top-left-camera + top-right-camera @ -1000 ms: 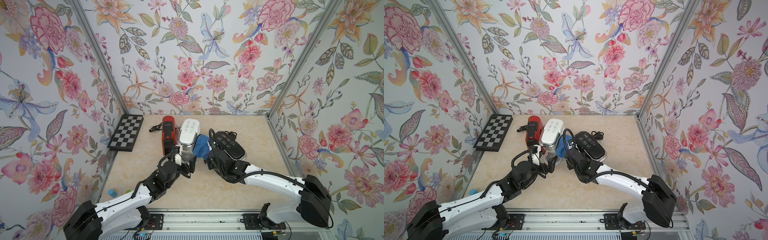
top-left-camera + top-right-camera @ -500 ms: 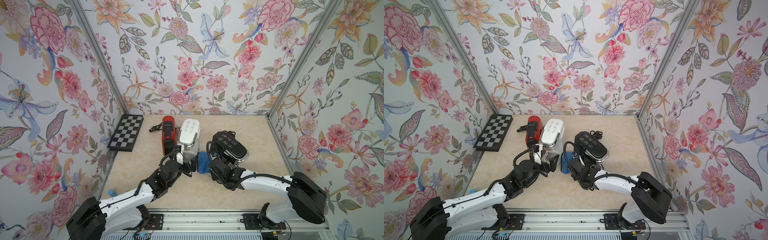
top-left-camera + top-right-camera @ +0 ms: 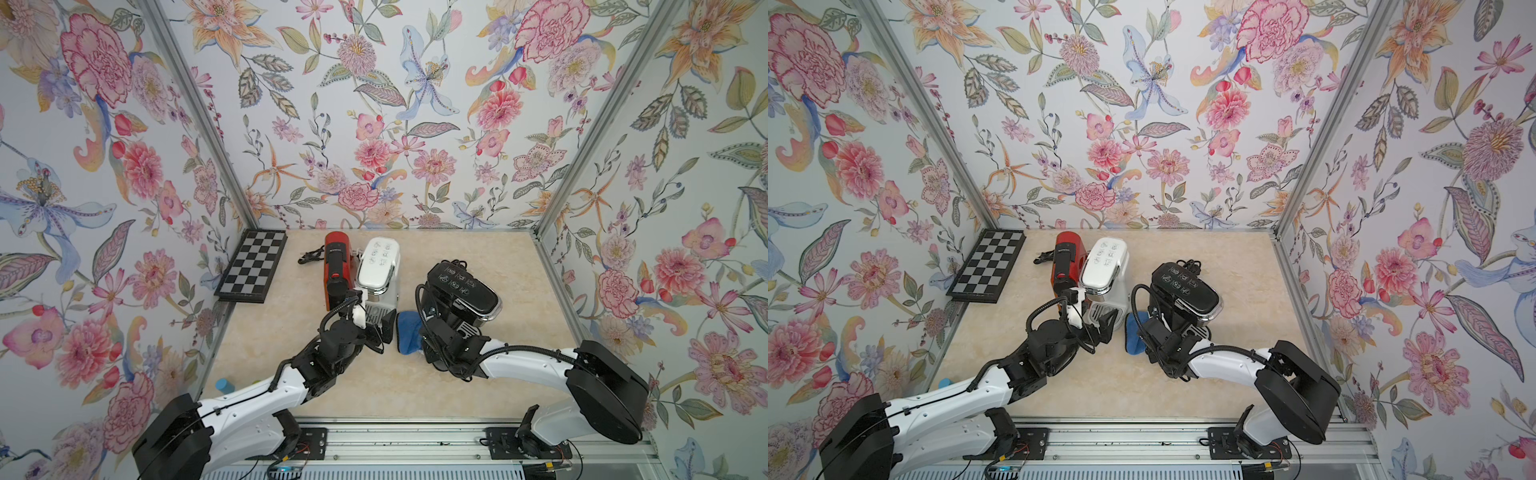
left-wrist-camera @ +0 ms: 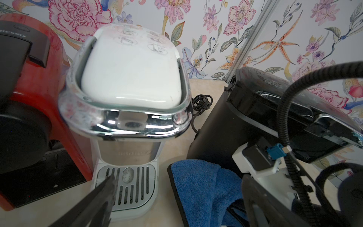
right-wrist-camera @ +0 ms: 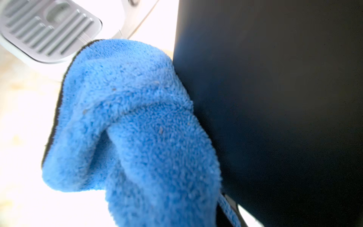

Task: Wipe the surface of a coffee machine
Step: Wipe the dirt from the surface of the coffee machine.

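Note:
Three coffee machines stand mid-table: red [image 3: 336,266], white [image 3: 378,262] and black [image 3: 461,286]. A blue cloth [image 3: 409,336] is pinched in my right gripper [image 3: 422,338], which is shut on it low down beside the black machine. In the right wrist view the cloth [image 5: 137,127] presses against the machine's dark side wall [image 5: 275,98], and it hides the fingers. My left gripper [image 3: 376,326] is open and holds nothing. It hovers in front of the white machine's drip tray [image 4: 127,186], with the cloth [image 4: 200,184] between its fingers' line of sight.
A folded chessboard [image 3: 253,266] lies at the left wall. A black power cord [image 3: 309,255] trails behind the red machine, and another cord [image 4: 201,102] lies between the white and black machines. A small blue object [image 3: 224,384] sits at the front left edge.
My right gripper has slid the cloth down and forward along the black machine's side, from higher between the machines to near the table. The left arm has barely moved.

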Robot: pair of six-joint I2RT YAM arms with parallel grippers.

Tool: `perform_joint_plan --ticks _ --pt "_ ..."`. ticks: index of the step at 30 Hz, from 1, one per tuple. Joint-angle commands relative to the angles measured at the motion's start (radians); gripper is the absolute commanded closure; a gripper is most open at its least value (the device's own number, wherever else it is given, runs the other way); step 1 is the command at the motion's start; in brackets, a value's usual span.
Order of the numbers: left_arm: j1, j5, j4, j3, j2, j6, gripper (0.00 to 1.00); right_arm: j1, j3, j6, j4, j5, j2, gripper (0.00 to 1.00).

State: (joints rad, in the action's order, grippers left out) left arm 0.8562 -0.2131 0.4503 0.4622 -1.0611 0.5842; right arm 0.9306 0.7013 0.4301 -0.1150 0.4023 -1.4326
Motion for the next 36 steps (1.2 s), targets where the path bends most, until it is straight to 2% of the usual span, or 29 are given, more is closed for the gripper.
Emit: perform_joint_plan --ticks 1,5,9,23,28,36 --pt "-0.004 0.006 0.026 0.013 0.008 0.012 0.01 -0.031 0.060 -0.002 -0.009 0.059 0.111 0.68" --pt "-0.003 0.022 0.054 0.006 -0.011 0.028 0.01 -0.023 0.103 -0.025 -0.010 0.071 0.171 0.68" --pt "-0.001 0.032 0.059 0.019 -0.028 0.027 0.01 -0.010 0.122 -0.049 -0.006 0.102 0.144 0.68" --pt "0.006 0.036 0.085 0.024 -0.056 0.028 0.01 0.000 -0.085 0.042 0.041 0.110 0.002 0.68" --pt "0.009 0.050 0.095 0.036 -0.079 0.029 0.01 0.012 -0.036 0.019 0.040 0.111 0.003 0.68" --pt "0.015 0.040 0.090 0.030 -0.070 0.031 0.01 0.012 0.095 -0.065 -0.017 0.162 0.150 0.67"
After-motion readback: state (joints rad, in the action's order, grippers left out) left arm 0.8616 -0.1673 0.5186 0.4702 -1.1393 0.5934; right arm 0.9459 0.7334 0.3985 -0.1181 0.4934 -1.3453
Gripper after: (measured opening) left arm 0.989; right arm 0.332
